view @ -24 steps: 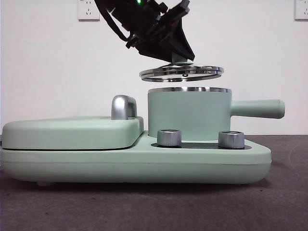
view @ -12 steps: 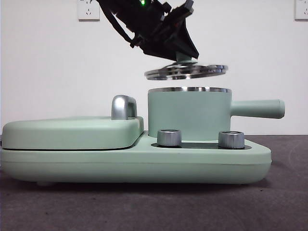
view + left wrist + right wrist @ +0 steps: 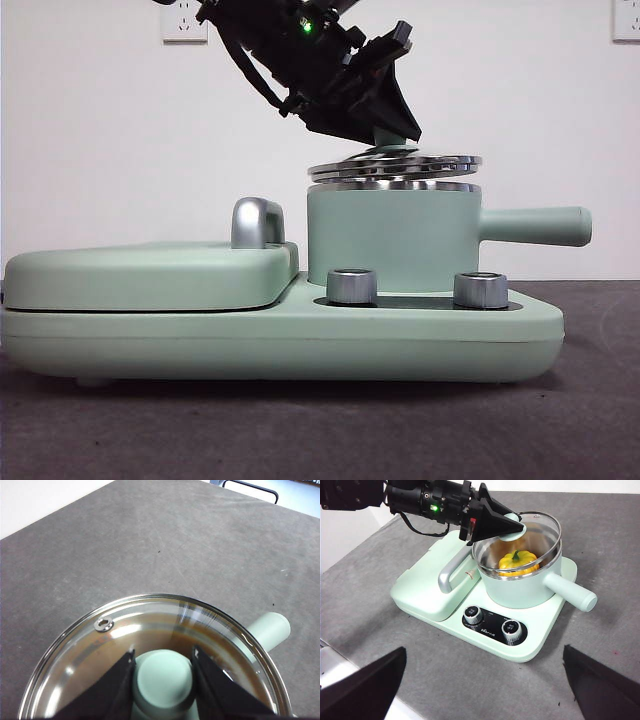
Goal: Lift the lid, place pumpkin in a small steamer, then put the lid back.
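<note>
My left gripper (image 3: 392, 134) is shut on the mint-green knob (image 3: 162, 685) of the glass lid (image 3: 395, 167). It holds the lid slightly tilted, right at the chrome rim of the small steamer (image 3: 390, 240). The pot's long handle (image 3: 535, 226) points right. In the right wrist view the yellow-orange pumpkin (image 3: 518, 562) sits inside the steamer (image 3: 520, 592), under the lid (image 3: 537, 527). In the front view the pumpkin is hidden by the pot wall. My right gripper (image 3: 484, 649) is open and empty, high above the table in front of the appliance.
The steamer stands on a wide mint-green base (image 3: 280, 340) with two chrome dials (image 3: 352, 286) (image 3: 481, 290). A flat rectangular cover (image 3: 150, 275) with a chrome handle (image 3: 257, 222) lies to the pot's left. Grey table all around.
My left gripper has lowered the lid from well above the steamer down to its rim and shifted it a little to the right.
</note>
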